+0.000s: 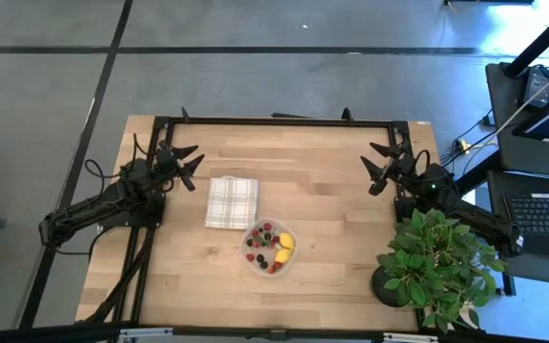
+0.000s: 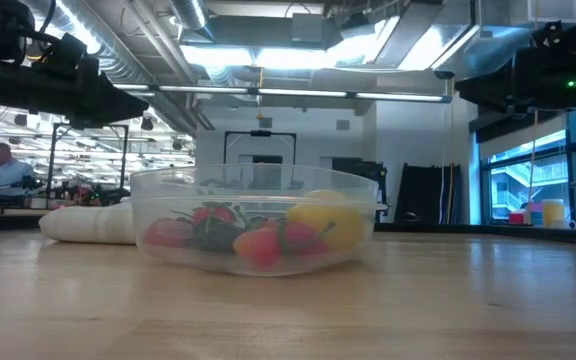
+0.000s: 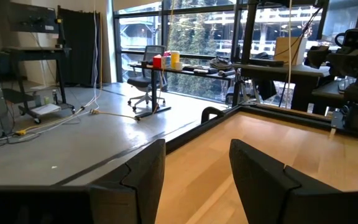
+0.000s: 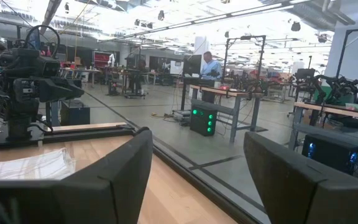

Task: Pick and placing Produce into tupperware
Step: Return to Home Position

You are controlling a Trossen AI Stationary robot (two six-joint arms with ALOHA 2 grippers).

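Observation:
The clear tupperware (image 1: 271,247) stands on the wooden table near its middle, toward the near edge, with the produce (image 1: 267,245) inside: small red and dark berries and two yellow lemon-like fruits (image 2: 324,222). My left gripper (image 1: 193,164) hovers open at the table's far left, well above the wood. Over at the far right my right gripper (image 1: 376,168) also hovers open. Each points toward the table's middle, and nothing lies between their fingers (image 3: 143,177) (image 4: 129,165).
A white-and-grey checked folded cloth (image 1: 232,202) lies left of the container. A leafy potted plant (image 1: 434,267) stands at the near right corner. A black frame (image 1: 274,122) runs along the far edge. Bare wood stretches between the grippers.

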